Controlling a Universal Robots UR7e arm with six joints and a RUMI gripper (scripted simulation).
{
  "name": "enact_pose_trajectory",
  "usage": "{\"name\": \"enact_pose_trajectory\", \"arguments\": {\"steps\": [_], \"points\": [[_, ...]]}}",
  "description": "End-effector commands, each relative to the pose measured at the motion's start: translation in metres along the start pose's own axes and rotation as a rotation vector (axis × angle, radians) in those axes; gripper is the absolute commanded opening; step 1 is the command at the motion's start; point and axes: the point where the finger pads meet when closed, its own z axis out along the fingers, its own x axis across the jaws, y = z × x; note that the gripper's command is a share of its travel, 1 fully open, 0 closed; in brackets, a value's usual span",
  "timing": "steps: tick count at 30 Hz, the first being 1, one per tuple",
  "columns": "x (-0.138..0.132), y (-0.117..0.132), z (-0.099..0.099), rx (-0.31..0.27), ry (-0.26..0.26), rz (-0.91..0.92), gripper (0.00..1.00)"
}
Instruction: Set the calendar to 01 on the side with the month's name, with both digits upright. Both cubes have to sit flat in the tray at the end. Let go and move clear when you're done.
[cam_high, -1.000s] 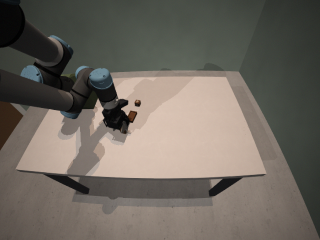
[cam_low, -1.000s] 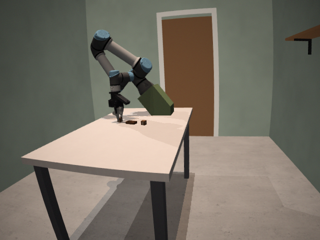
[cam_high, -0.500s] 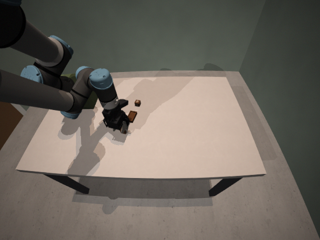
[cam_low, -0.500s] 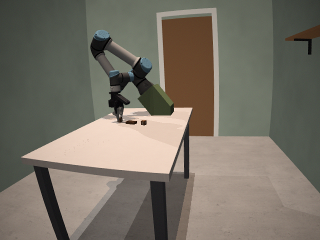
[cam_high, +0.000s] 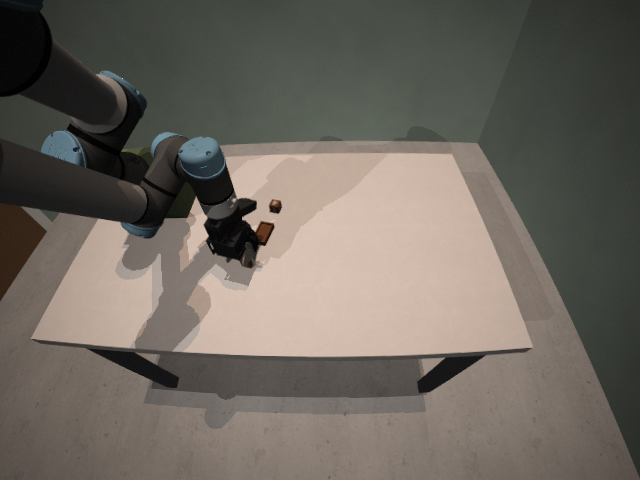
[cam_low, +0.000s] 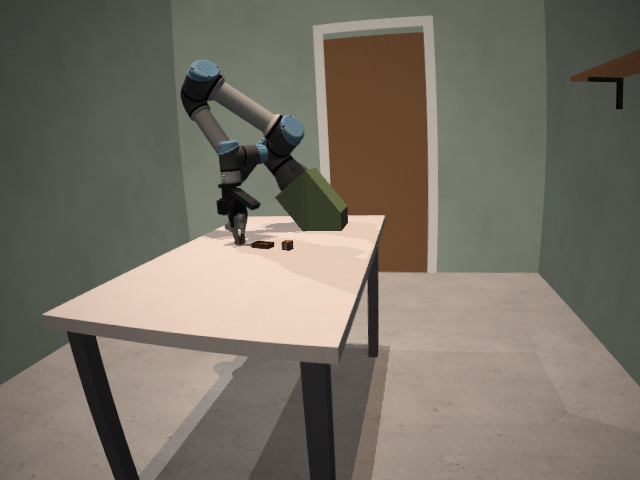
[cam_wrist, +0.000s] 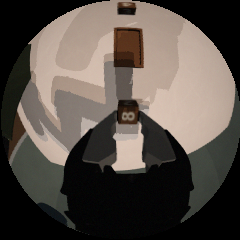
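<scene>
- Pinching one cube (cam_high: 247, 264) (cam_low: 240, 239) (cam_wrist: 128, 116) between our fingertips, we have the gripper (cam_high: 248, 262) (cam_low: 240, 240) (cam_wrist: 127, 111) closed on its two sides.
- We point the gripper down, its tips low over the table (cam_high: 387, 258) (cam_low: 206, 299) (cam_wrist: 200, 100); we cannot tell whether the pinched cube touches the tabletop.
- On the face of that cube turned to our wrist camera we read a pale 8. Another mark shows on the face above it, too dim for us to make out.
- Ahead of our fingertips, as the wrist view looks, we see the tray (cam_high: 265, 233) (cam_low: 263, 244) (cam_wrist: 131, 42), near the pinched cube but apart from it. It lies on the table with neither cube in it, and a shadow crosses its end nearest us.
- Past the tray, farther from our fingertips, we find the loose cube (cam_high: 275, 206) (cam_low: 287, 245) (cam_wrist: 126, 8) resting on the table. It bears pale marks, too small for us to read surely.
- We cannot make out the month's name on the tray, so 01 is not set.
- Behind the gripper, our arm (cam_high: 206, 186) (cam_low: 242, 105) rises and bends back to its green base (cam_high: 183, 204) (cam_low: 320, 206).
</scene>
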Motion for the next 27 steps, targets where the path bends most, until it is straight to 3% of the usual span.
{"name": "enact_pose_trajectory", "arguments": {"steps": [1,27], "points": [[0.0002,0.0,-0.0002,0.0,0.001,0.0,0.1],[0.0003,0.0,0.0037,0.0,0.001,0.0,0.1]]}}
